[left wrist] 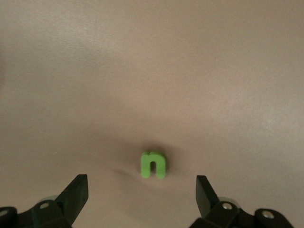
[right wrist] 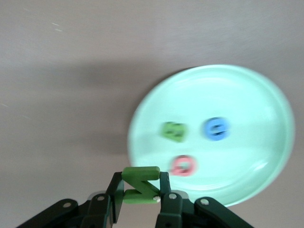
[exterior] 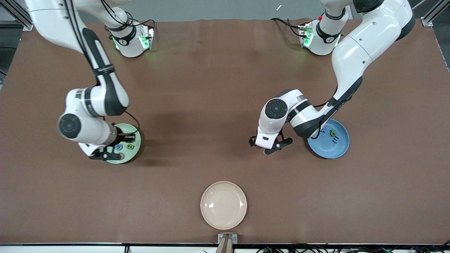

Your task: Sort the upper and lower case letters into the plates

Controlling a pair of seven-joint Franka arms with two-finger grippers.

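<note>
My right gripper is shut on a green letter Z and hangs over the edge of the pale green plate. A green letter, a blue letter and a pink-red letter lie in that plate. My left gripper is open just above the table beside the blue plate. A green lower case n lies flat on the table just ahead of its fingers. The blue plate holds a green letter and at least two blue letters.
A cream-white plate with nothing in it sits near the table's front edge, midway between the arms. Brown table surface stretches between the two coloured plates. The right gripper and left gripper are far apart.
</note>
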